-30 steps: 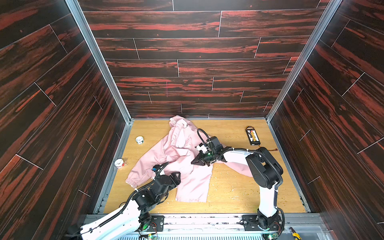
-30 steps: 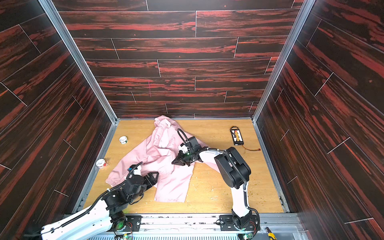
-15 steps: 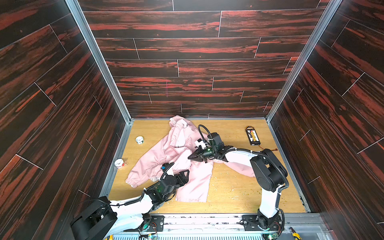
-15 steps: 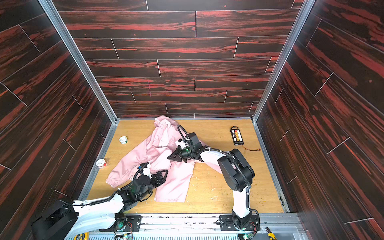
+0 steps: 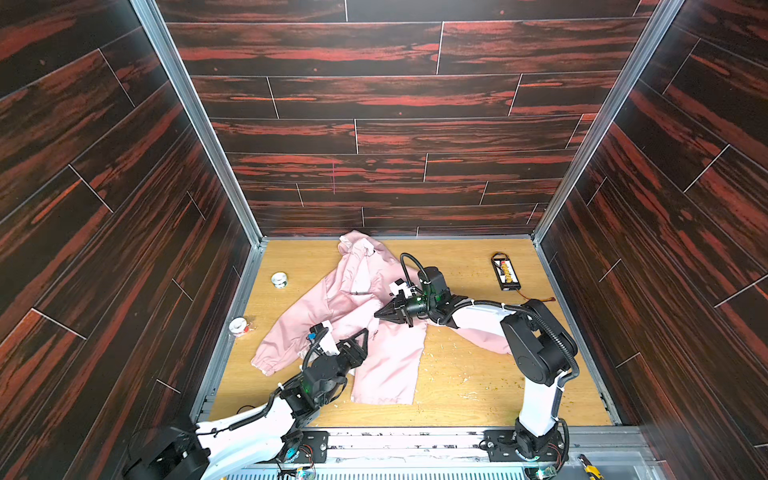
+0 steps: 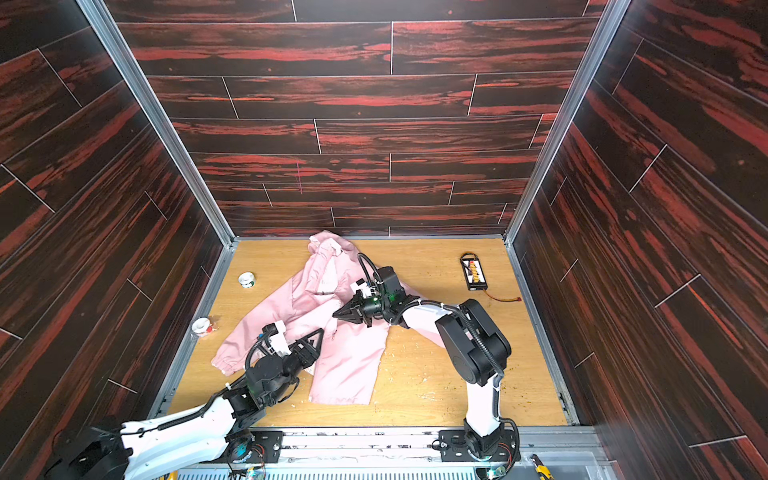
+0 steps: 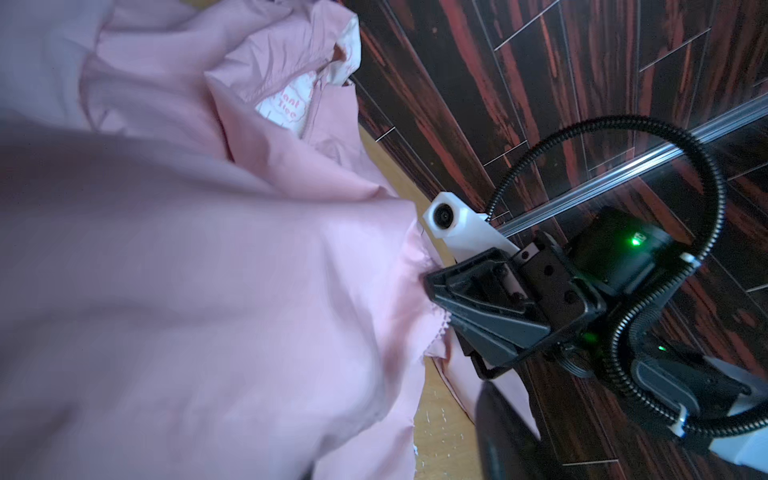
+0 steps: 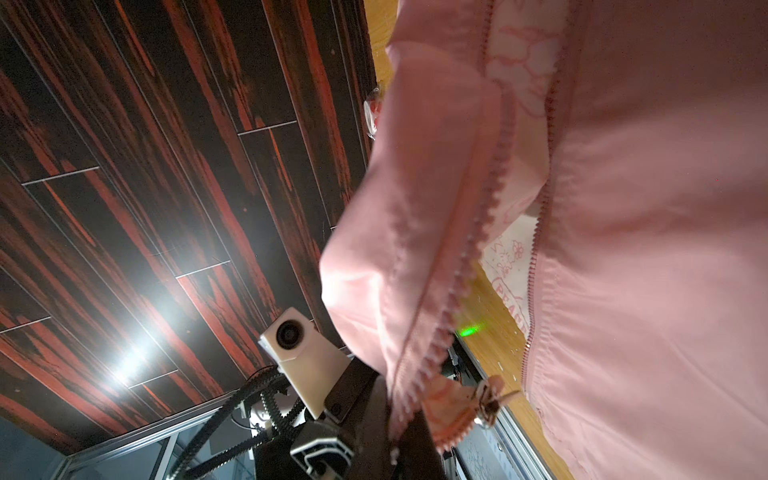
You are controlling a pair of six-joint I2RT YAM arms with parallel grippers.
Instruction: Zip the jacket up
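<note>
One crumpled pink jacket, zipper open; right gripper clamps it, left gripper unclear.

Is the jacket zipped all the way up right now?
No, the two rows of zipper teeth on the jacket lie apart, with printed lining showing between them.

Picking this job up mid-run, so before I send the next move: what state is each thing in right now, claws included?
jacket, lying rumpled, front open
zipper, undone where seen, tooth rows apart
right claw, shut on the jacket's front edge
left claw, at the jacket's lower front, grip unclear
far white roll, lying loose, untouched
near white roll, lying loose, untouched
black pack, lying flat, wires trailing
</note>
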